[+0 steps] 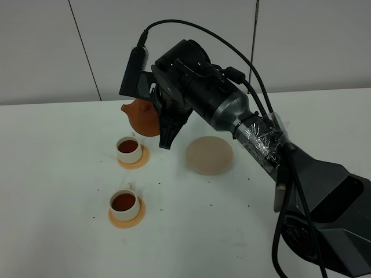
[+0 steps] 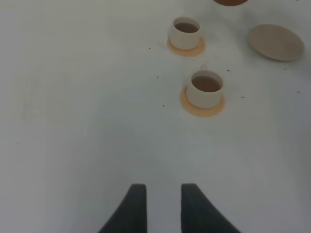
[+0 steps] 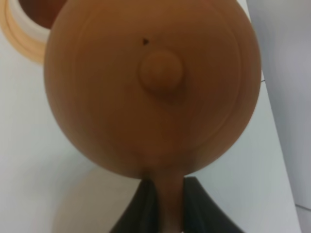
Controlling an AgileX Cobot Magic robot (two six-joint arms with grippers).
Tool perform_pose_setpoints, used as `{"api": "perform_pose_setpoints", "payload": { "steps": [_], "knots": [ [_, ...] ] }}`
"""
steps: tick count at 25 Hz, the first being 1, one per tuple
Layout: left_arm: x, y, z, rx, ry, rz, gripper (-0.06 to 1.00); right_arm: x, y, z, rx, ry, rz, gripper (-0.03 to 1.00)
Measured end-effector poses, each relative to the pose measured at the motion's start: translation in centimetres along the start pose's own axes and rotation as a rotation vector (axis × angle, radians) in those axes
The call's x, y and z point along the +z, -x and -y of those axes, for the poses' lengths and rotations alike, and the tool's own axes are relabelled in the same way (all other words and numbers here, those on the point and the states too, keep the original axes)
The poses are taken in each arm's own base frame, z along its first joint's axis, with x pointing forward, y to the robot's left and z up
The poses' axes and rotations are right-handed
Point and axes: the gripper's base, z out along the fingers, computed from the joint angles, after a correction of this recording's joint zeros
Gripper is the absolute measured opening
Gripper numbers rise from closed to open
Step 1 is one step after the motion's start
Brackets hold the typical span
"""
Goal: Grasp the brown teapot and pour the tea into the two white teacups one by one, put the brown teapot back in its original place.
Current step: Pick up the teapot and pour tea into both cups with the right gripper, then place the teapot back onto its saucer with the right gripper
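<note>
Brown teapot (image 1: 143, 116): held off the table by its handle, clenched in the right gripper (image 3: 164, 204); hangs just behind the far white teacup (image 1: 128, 150), spout toward it. Beige saucer (image 1: 209, 154): bare, right of that cup. Near white teacup (image 1: 124, 203): in front of the far one. Both hold dark tea, each on an orange coaster (image 1: 127, 215). Left gripper (image 2: 163, 206): released, fingers apart, grasping nothing, well before the near cup.
</note>
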Motion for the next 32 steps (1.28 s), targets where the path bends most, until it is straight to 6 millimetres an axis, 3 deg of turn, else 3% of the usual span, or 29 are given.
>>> {"api": "perform_pose_setpoints", "payload": {
  "steps": [18,32],
  "knots": [
    [0.0,0.0,0.0,-0.001,0.0,0.0,0.24,-1.9,-0.8,0.0,0.108,0.116,0.001,0.09],
    [0.0,0.0,0.0,0.0,0.0,0.0,0.24,-0.2,-1.9,-1.9,0.097,0.216,-0.062,0.09]
  ]
}}
